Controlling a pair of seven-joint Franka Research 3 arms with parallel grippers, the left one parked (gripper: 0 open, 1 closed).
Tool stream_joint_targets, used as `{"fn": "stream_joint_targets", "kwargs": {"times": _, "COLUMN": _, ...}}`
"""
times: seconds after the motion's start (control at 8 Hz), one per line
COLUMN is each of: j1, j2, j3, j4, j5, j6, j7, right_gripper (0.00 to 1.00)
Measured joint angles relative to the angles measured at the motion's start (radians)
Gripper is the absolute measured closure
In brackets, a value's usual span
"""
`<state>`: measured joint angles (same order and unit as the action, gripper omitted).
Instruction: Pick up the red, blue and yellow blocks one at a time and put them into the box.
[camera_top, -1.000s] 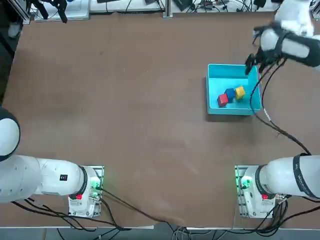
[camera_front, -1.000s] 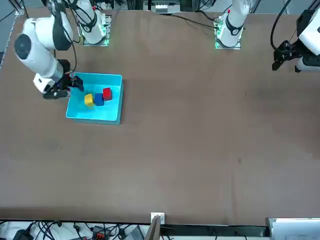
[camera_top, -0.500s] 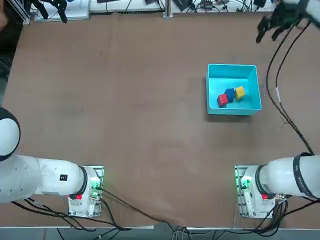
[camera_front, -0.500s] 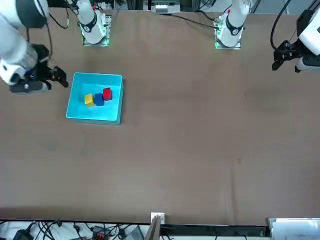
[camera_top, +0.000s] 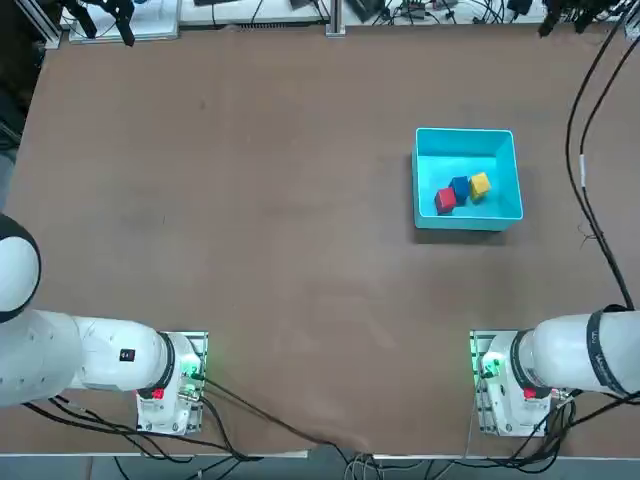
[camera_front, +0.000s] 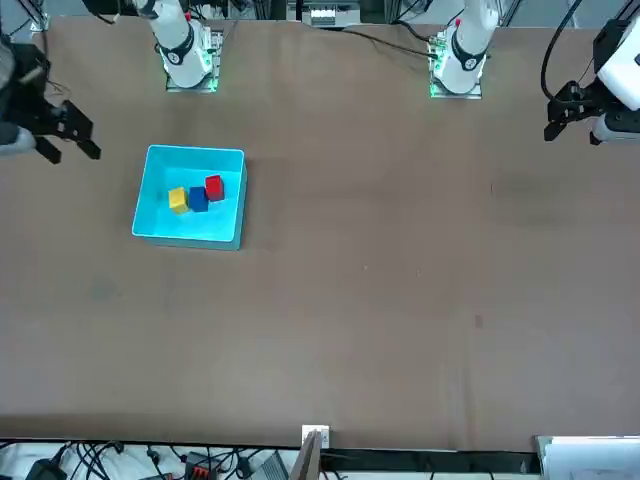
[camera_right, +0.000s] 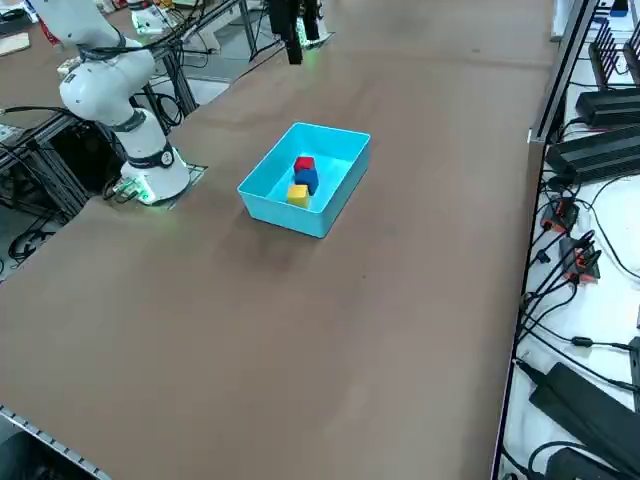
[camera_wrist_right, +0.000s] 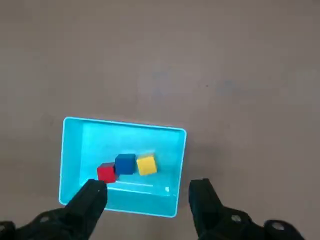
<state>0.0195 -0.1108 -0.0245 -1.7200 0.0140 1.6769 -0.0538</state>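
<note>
The light cyan box (camera_top: 468, 158) sits on the brown table in its right half. Inside it the red block (camera_top: 445, 201), the blue block (camera_top: 461, 188) and the yellow block (camera_top: 480, 185) lie side by side in a slanted row, touching. My right gripper (camera_top: 562, 20) hangs high, beyond the box's far right corner, well clear of it. In the wrist view the right gripper (camera_wrist_right: 149, 186) is open and empty, with the box (camera_wrist_right: 125, 137) and the red block (camera_wrist_right: 106, 172), blue block (camera_wrist_right: 125, 163) and yellow block (camera_wrist_right: 146, 165) far below.
The right arm's base (camera_top: 512, 385) stands at the near right edge, and its black cable (camera_top: 583, 170) drapes past the box's right side. Power strips and cables (camera_right: 585, 150) line the table's far edge. Wide bare tabletop (camera_top: 250, 200) lies left of the box.
The right gripper has pulled away from the box's far right corner, rising and moving out towards the table's far right corner. The three blocks and the box have not moved.
</note>
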Motion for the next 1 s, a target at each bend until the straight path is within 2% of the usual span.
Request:
{"fn": "stream_joint_targets", "kwargs": {"times": 0.25, "j1": -0.036, "j2": 0.028, "j3": -0.002, "j4": 0.024, "j5": -0.005, "j6": -0.004, "j7": -0.026, "right_gripper": 0.0}}
{"fn": "stream_joint_targets", "kwargs": {"times": 0.5, "j1": -0.04, "j2": 0.045, "j3": -0.001, "j4": 0.04, "j5": -0.011, "j6": -0.028, "j7": -0.063, "right_gripper": 0.0}}
{"fn": "stream_joint_targets", "kwargs": {"times": 1.0, "j1": -0.043, "j2": 0.145, "j3": -0.001, "j4": 0.167, "j5": -0.011, "j6": -0.096, "j7": -0.067, "right_gripper": 0.0}}
